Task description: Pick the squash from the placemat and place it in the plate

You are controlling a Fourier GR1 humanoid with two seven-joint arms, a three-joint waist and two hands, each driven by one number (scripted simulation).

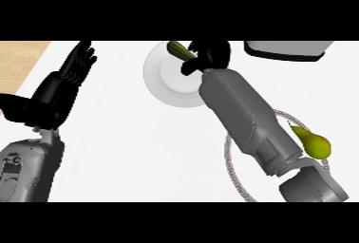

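The squash (178, 49), dark green with a yellowish streak, sticks out from my right hand (212, 54), whose fingers are curled round it. Hand and squash hover over the far part of the white plate (167, 88), near its rim; I cannot tell whether the squash touches the plate. The round placemat (231, 161) with a grey rim lies to the lower right, mostly hidden under my right forearm. At the upper left, my left hand (76, 64) stands open with fingers up, resting away from everything.
A yellow-green pear (313, 142) lies on the placemat's right side. A white vessel with a dark base (289, 50) stands at the top right, close to my right hand. A wooden surface (20, 61) borders the white counter at the upper left.
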